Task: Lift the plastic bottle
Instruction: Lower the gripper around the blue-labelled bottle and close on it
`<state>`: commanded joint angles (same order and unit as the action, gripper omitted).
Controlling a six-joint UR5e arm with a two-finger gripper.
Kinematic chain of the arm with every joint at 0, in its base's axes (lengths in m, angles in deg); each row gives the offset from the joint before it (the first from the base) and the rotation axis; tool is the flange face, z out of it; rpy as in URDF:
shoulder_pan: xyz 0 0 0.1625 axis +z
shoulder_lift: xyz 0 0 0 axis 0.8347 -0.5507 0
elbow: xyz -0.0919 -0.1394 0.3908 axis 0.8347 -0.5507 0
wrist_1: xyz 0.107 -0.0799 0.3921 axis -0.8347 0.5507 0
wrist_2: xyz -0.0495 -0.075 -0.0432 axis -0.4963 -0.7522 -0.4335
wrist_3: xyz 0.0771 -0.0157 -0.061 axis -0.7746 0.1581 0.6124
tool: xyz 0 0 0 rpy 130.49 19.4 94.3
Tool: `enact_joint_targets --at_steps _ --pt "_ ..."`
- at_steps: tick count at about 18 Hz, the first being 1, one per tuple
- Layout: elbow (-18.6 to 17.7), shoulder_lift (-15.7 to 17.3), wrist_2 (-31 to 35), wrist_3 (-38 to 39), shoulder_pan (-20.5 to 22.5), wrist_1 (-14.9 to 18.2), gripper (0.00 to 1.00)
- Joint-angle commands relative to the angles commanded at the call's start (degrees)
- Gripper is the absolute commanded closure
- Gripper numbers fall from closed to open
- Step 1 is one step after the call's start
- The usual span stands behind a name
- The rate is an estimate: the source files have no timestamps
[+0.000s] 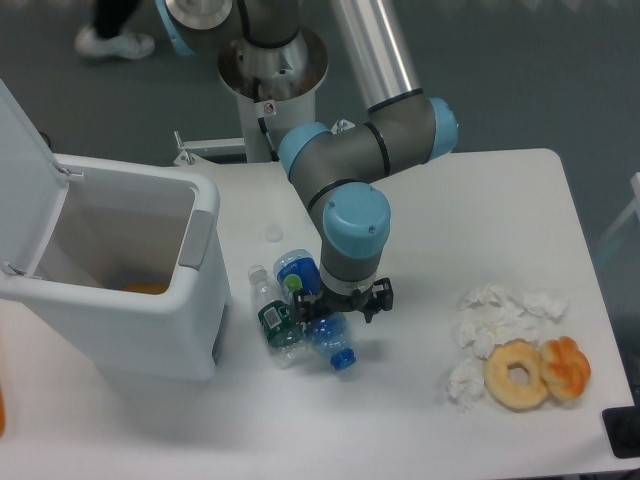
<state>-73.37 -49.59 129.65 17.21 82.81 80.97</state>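
Observation:
The plastic bottle (325,335), blue-tinted with a blue label and blue neck, lies on its side on the white table (500,200), neck pointing to the front right. My gripper (337,303) hangs right over its middle, fingers spread open on either side, and the wrist covers part of the label. A smaller clear bottle (274,318) with a dark green label lies against its left side.
A white bin (120,260) with its lid up stands at the left, close to the bottles. Crumpled tissues (495,315) and two doughnuts (535,372) lie at the front right. A small clear cap (273,233) rests behind the bottles.

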Motion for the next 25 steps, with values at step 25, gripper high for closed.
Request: enact_joint_targets --at_steps 25 --pt "0.3 -2.9 1.2 1.0 0.1 0.0 0.00"
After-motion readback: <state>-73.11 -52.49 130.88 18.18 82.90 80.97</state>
